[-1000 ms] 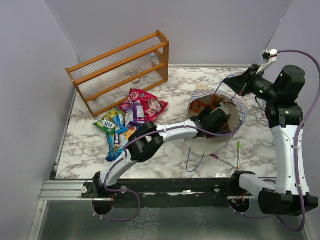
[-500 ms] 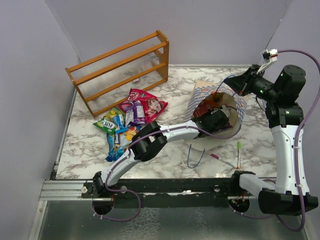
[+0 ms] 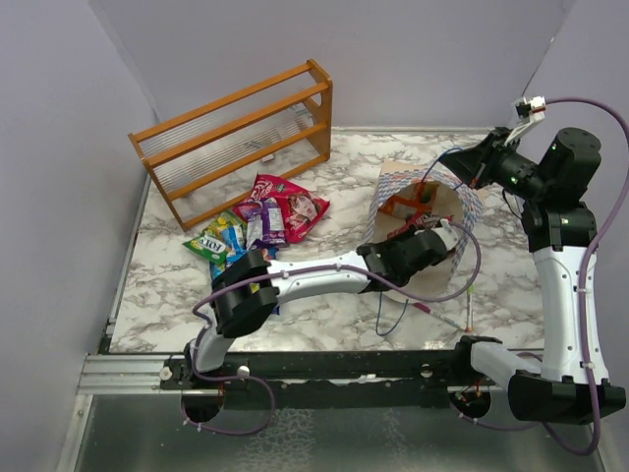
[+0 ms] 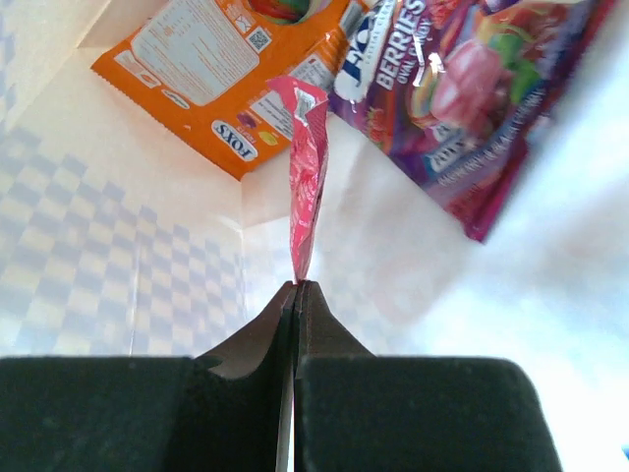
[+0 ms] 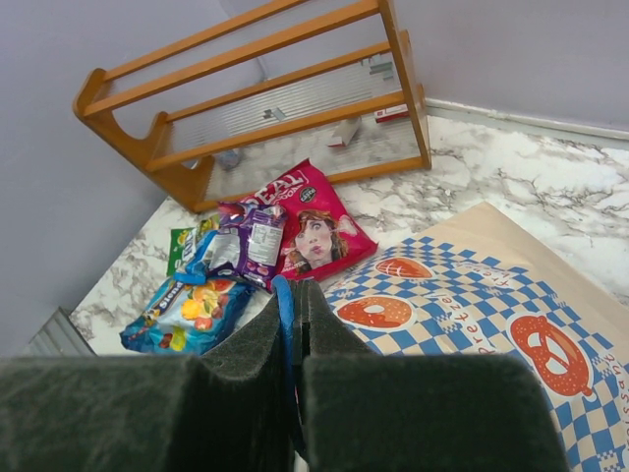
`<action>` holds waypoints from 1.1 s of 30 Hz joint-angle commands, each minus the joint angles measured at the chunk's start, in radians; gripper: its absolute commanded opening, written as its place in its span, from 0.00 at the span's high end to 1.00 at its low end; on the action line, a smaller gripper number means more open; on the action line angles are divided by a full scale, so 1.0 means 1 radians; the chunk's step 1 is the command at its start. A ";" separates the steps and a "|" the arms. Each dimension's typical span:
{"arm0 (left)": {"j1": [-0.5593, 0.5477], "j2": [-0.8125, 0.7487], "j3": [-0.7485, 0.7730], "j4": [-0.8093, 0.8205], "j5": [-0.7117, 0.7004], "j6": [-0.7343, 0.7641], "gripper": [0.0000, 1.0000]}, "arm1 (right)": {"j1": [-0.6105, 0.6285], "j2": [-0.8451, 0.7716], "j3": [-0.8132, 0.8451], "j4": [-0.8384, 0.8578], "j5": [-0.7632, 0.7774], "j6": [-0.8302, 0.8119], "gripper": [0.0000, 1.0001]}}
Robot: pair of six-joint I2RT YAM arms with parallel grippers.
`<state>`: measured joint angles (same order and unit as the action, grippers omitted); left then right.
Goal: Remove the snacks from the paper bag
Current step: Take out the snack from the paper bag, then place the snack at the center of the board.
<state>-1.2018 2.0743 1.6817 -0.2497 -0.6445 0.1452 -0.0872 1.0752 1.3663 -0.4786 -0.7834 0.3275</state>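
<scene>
Top view: bright, even, diffuse light from above. Soft faint shadows by rack [image 3: 236, 138], sharp all over. Left wrist cam: inside bag [image 4: 118, 256], light comes thru paper, right side blown out white. Glare on purple packet [image 4: 472, 88]; pink packet [image 4: 307, 167] sharp; left gripper [image 4: 297, 287] near-black, soft-edged. Right wrist cam: bg well lit & crisp; right gripper [image 5: 292, 287] & cord [image 5: 283, 320] dark, blurred.

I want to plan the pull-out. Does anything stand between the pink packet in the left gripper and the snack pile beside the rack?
The paper bag's wall does. The left gripper pinches the pink packet inside the open mouth of the paper bag; the table from the bag to the snack pile is bare.
</scene>
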 commanded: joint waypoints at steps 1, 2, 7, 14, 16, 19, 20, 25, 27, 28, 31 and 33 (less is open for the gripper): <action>-0.034 -0.164 -0.099 -0.012 0.030 -0.080 1.00 | -0.003 -0.008 0.022 0.016 -0.013 -0.001 0.99; -0.034 -0.193 -0.108 -0.026 0.055 -0.099 1.00 | -0.003 -0.008 0.021 0.016 -0.011 -0.002 0.99; -0.039 -0.363 -0.148 -0.070 0.241 -0.200 1.00 | -0.003 -0.006 0.023 0.013 -0.012 -0.003 0.99; -0.040 -0.722 -0.431 0.005 0.531 -0.308 1.00 | -0.003 -0.008 0.018 0.012 -0.012 -0.006 0.99; -0.040 -0.812 -0.525 0.016 0.551 -0.354 1.00 | -0.004 -0.008 0.008 0.016 -0.012 -0.005 0.99; -0.039 -0.937 -0.625 0.021 0.526 -0.411 1.00 | -0.003 -0.007 -0.001 0.022 -0.016 -0.006 0.99; -0.040 -0.972 -0.647 0.010 0.494 -0.426 1.00 | -0.003 -0.007 -0.002 0.023 -0.015 -0.007 0.99; -0.036 -1.076 -0.659 -0.157 0.202 -0.510 1.00 | -0.003 -0.009 0.003 0.016 -0.007 -0.012 0.99; -0.026 -1.079 -0.620 -0.271 0.053 -0.548 1.00 | -0.003 -0.008 0.005 0.012 -0.007 -0.013 0.99; -0.014 -1.074 -0.597 -0.356 -0.021 -0.568 1.00 | -0.003 -0.009 0.006 0.011 -0.005 -0.013 0.99; 0.086 -1.062 -0.553 -0.479 -0.132 -0.613 1.00 | -0.003 -0.007 0.006 0.014 -0.007 -0.012 0.99; 0.189 -1.071 -0.556 -0.500 -0.124 -0.632 1.00 | -0.003 -0.007 0.004 0.015 -0.008 -0.009 0.99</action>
<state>-1.1492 1.0164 1.0946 -0.5842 -0.5850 -0.4034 -0.0872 1.0752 1.3659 -0.4786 -0.7830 0.3202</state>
